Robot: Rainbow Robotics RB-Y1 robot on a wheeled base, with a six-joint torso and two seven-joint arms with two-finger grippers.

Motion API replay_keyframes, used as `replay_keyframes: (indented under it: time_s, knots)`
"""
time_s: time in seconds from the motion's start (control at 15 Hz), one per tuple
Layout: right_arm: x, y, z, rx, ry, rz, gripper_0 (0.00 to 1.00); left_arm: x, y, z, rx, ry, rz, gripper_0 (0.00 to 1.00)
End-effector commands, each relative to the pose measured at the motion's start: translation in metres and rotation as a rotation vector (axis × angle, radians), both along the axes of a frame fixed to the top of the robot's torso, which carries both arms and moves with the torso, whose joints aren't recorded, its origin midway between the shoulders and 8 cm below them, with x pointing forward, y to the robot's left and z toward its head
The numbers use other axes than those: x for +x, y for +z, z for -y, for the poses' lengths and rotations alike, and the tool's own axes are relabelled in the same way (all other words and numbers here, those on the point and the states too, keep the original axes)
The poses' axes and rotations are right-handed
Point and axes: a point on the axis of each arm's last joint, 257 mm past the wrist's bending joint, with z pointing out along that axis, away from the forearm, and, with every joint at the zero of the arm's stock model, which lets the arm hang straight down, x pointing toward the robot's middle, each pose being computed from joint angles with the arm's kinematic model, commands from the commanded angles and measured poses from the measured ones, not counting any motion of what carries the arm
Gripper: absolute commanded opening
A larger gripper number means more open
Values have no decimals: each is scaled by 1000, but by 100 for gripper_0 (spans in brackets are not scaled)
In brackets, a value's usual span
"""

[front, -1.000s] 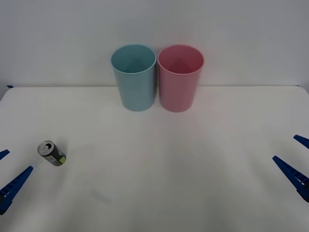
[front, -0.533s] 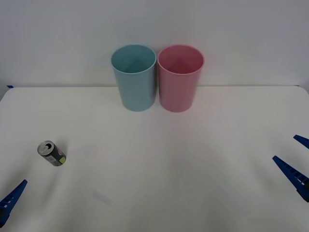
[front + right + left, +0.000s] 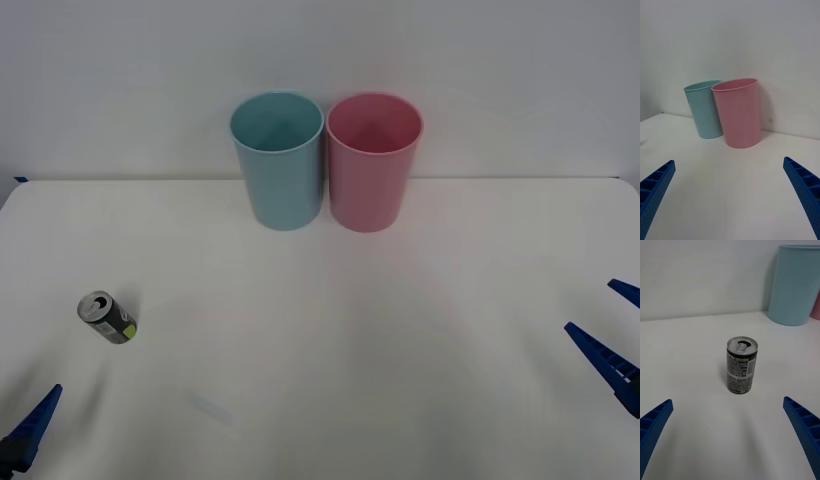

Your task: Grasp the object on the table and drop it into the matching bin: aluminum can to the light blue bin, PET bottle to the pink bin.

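Can [image 3: 107, 317] stands up alone, small, easy to knock over. Left gripper [image 3: 730, 438] wide apart, empty; right gripper [image 3: 730, 198] wide apart too.

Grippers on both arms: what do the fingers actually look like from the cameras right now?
Both grippers carry bright blue plastic fingers, long and tapering to a point. The left gripper shows open ribbed cells along one finger's edge and a fine dotted texture on the other. The right gripper looks the same: ribbed on one side, dotted on the other. No cables or markings are visible.
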Motion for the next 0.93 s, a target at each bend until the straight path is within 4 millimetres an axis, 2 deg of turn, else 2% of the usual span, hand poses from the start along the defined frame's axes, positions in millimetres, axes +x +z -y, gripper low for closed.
replay_keyframes:
  time_s: [0.07, 0.27, 0.6, 0.93]
  knots:
    - [0, 0, 0, 0, 0, 0, 100, 6, -6, -3, -37, 44, -11, 100]
    - [0, 0, 0, 0, 0, 0, 100, 14, -14, 1, -56, 41, -17, 100]
    - [0, 0, 0, 0, 0, 0, 100, 54, -37, 20, -49, 2, -21, 100]
    - [0, 0, 0, 0, 0, 0, 100, 80, -43, 39, -54, 14, 1, 100]
